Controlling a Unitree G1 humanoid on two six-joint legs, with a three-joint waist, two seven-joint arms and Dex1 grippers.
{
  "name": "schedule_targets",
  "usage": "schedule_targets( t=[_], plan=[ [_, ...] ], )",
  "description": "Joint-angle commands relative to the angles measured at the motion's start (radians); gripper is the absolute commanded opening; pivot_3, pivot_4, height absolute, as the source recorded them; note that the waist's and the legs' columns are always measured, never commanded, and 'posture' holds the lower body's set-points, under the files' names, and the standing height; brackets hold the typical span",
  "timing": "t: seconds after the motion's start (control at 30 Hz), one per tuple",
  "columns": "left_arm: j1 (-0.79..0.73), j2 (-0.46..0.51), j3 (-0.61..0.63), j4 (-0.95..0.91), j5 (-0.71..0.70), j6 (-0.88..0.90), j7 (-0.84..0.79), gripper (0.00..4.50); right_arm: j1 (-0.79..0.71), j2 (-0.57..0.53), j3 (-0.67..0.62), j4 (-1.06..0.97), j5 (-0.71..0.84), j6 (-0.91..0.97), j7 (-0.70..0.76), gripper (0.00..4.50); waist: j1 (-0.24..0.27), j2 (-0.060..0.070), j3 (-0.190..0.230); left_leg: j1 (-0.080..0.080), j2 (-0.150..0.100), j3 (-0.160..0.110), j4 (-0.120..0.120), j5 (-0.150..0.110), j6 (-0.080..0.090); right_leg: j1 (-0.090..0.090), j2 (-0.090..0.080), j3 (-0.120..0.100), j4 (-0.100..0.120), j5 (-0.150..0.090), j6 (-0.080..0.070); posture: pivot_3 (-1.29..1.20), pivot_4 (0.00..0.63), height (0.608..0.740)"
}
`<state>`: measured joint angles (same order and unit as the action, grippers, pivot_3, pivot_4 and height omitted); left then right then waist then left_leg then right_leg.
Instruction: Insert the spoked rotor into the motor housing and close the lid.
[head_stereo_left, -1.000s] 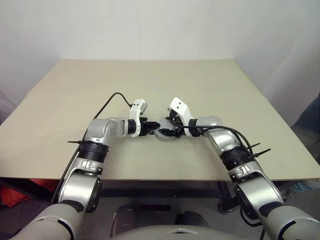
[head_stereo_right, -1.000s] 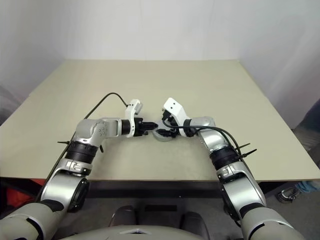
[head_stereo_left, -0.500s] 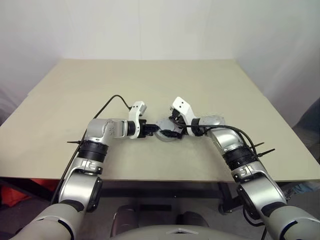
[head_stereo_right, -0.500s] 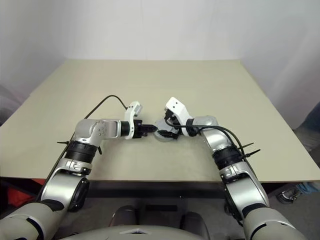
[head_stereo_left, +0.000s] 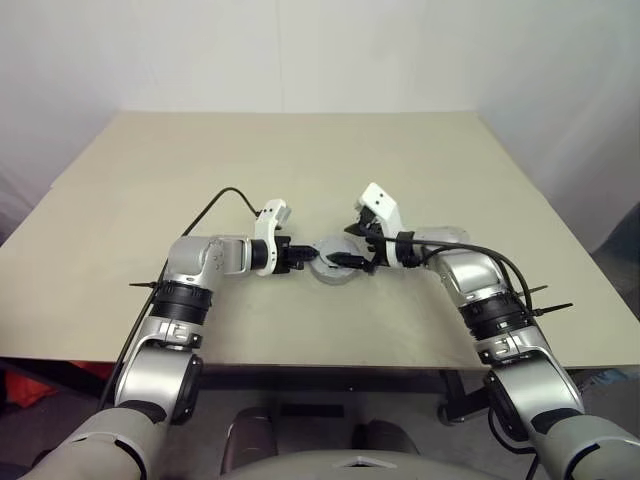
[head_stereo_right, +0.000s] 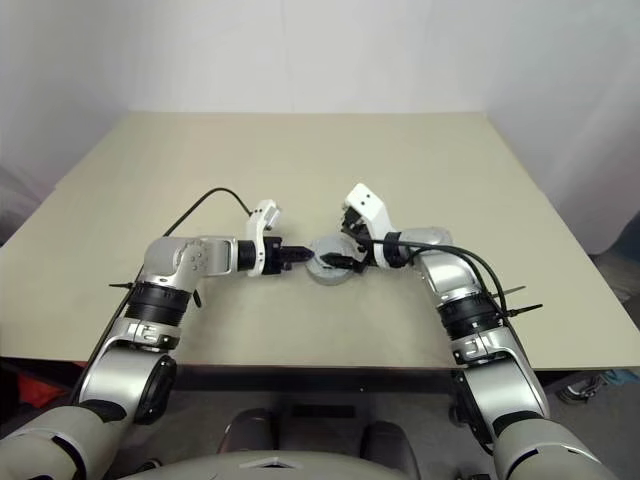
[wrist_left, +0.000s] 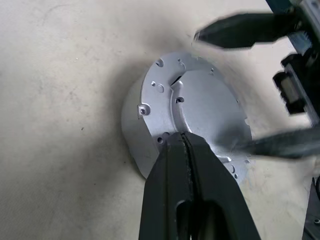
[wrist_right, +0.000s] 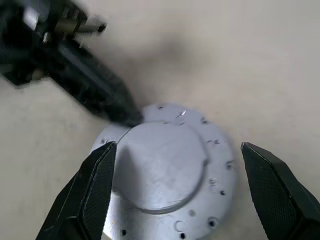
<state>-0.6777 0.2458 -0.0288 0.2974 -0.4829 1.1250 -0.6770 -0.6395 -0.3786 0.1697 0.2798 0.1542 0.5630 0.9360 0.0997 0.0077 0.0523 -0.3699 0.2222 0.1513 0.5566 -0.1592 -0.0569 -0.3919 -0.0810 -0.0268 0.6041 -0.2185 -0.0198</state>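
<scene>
**Closed housing between two grippers**

At the middle of the tan table (head_stereo_left: 420, 170), toward its near edge, a round silver assembly sits flat on the surface: the motor housing (wrist_left: 134, 134), its grey side wall visible in the left wrist view, with the lid (wrist_right: 172, 167) seated on top. The lid shows a raised smooth centre and a flat rim dotted with small holes. The spoked rotor cannot be seen anywhere; whether it lies under the lid cannot be told.

The left gripper (head_stereo_left: 308, 256) reaches in from the robot's left, its two black fingers (wrist_left: 187, 165) pressed together with no gap, their tips resting at the lid's rim on the side nearest that arm. Nothing is pinched between them.

The right gripper (wrist_right: 182, 190) comes in from the robot's right and hangs just above the lid with its fingers spread wide, one on each side of the disc, apart from it. The two grippers face each other across the housing, close but not touching.
</scene>
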Motion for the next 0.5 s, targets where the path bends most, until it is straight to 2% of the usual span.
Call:
schedule_targets(
  t=[0.03, 0.23, 0.5],
  plan=[
    [0.018, -0.007, -0.009, -0.060, -0.046, 0.030, -0.039, 0.00, -0.055, 0.010, -0.086, -0.014, 0.080, 0.060, -0.015, 4.49, 0.001, 0.002, 0.002, 0.000, 0.000, 0.000, 0.000, 0.000, 0.000, 0.000, 0.000, 0.000, 0.000, 0.000, 0.000, 0.00, 0.000, 0.740],
    [0.024, -0.001, -0.007, -0.066, -0.051, 0.038, -0.040, 0.00, -0.129, 0.034, -0.228, 0.047, 0.195, 0.284, -0.108, 4.49, 0.003, 0.002, 0.003, 0.000, 0.000, 0.000, 0.000, 0.000, -0.001, -0.001, 0.000, 0.000, 0.001, 0.000, 0.000, 0.00, 0.000, 0.740],
    [0.030, 0.008, -0.006, -0.080, -0.051, 0.037, -0.033, 0.00, -0.163, -0.039, -0.365, 0.225, 0.274, 0.616, -0.209, 4.49, 0.004, 0.003, 0.003, 0.000, 0.000, 0.000, 0.000, 0.002, -0.003, 0.000, 0.000, 0.000, 0.001, 0.000, 0.000, 0.00, 0.000, 0.740]
  ],
)
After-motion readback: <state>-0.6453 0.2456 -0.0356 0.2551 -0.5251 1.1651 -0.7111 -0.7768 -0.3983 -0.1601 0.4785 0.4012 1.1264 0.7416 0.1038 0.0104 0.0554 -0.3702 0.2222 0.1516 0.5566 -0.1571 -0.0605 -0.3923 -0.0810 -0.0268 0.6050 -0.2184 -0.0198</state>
